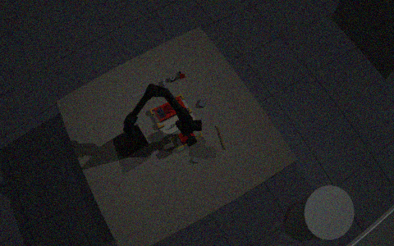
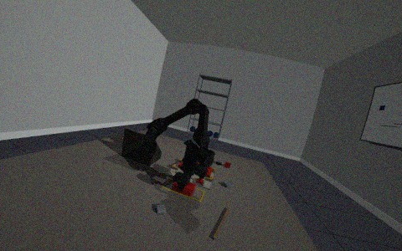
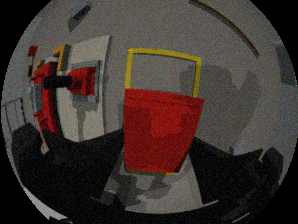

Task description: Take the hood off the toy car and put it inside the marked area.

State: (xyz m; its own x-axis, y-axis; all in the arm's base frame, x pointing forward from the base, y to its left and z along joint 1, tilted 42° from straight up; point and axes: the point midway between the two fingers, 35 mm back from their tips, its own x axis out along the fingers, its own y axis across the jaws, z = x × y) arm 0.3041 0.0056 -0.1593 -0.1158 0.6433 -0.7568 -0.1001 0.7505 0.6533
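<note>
claw (image 3: 156,183) clenched on red hood (image 3: 158,129) — low over yellow-outlined marked area (image 3: 164,70), hood's near edge overlapping the outline; toy car (image 3: 63,86) just left on bench (image 1: 233,115).

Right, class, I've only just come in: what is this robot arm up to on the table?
The arm's gripper is shut on the red hood of the toy car, which sits off to one side with its hood gone. In the wrist view the hood hangs low over the yellow-outlined marked area, covering its near part. Whether it touches the table cannot be told. The hood is not released yet, so letting go and backing clear remain.
</note>
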